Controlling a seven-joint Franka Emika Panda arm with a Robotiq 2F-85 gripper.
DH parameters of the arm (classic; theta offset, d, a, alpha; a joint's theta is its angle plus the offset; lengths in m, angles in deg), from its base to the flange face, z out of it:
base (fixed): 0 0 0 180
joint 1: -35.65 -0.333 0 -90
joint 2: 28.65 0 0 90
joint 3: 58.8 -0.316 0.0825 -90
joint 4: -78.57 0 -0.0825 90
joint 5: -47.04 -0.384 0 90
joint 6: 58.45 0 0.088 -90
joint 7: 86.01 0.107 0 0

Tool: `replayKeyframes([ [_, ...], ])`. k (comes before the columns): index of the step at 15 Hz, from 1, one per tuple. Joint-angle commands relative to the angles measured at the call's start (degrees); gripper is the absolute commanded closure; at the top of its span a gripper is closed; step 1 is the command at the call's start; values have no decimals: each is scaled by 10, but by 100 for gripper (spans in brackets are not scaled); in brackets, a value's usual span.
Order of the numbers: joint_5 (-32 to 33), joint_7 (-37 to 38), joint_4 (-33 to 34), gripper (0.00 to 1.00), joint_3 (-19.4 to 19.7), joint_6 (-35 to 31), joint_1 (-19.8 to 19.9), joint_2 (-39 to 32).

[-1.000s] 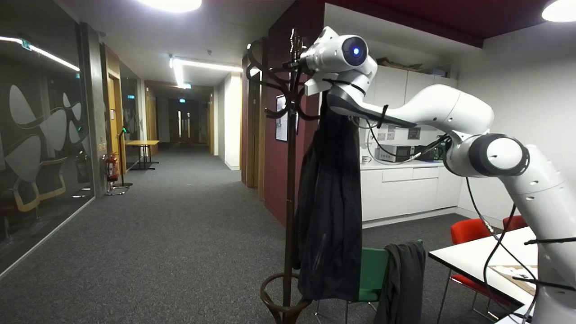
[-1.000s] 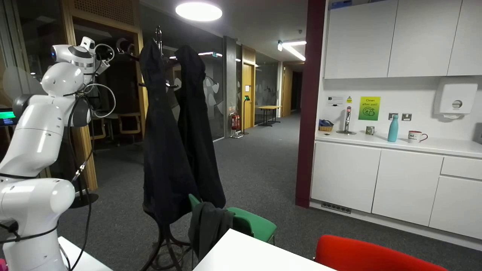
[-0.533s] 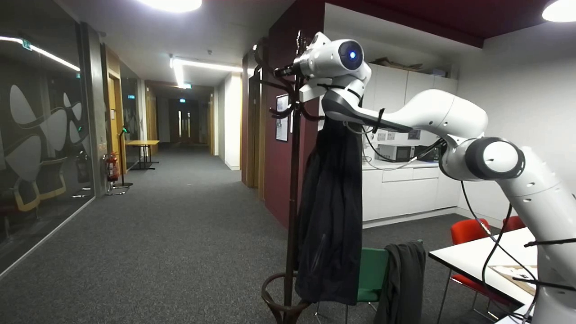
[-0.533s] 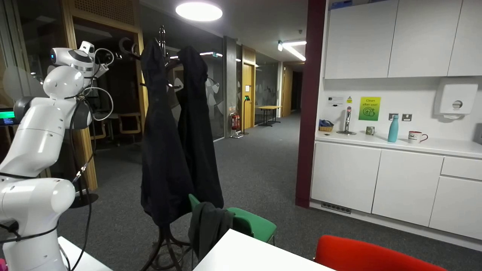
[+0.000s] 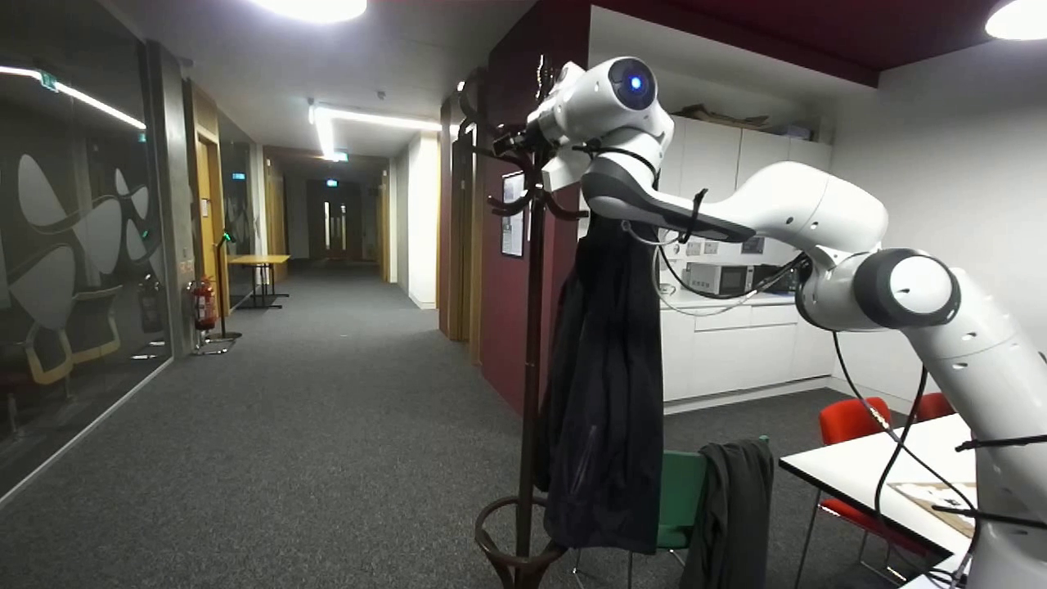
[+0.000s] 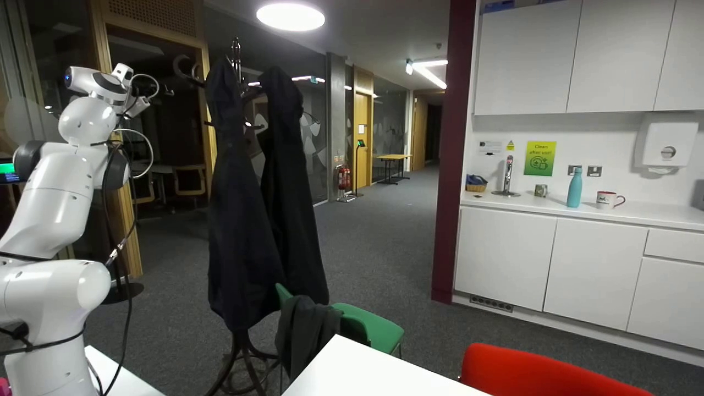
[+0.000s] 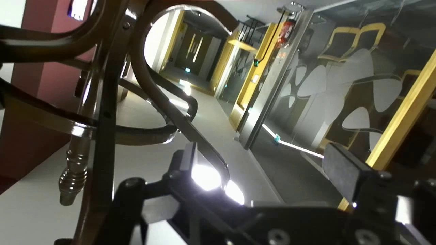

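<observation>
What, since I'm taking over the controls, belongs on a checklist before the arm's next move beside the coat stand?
Gripper open: ok, jaws wide apart.
Nothing gripped: ok.
Fingers clear of the nearest curved hook: cannot tell; they look very close in the wrist view.
Coat stand on its feet: ok.
Dark coats hanging on it: ok.
White cable clear of the coats: ok, a gap shows in an exterior view.
</observation>
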Motion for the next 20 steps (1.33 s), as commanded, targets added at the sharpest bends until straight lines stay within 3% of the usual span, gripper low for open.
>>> replayKeyframes([
  [1,-28,-42,0,0,-15,94,-23,20],
  [9,-55,-99,6,0,-39,339,-74,60],
  [20,-53,-85,4,0,-46,469,-67,143],
])
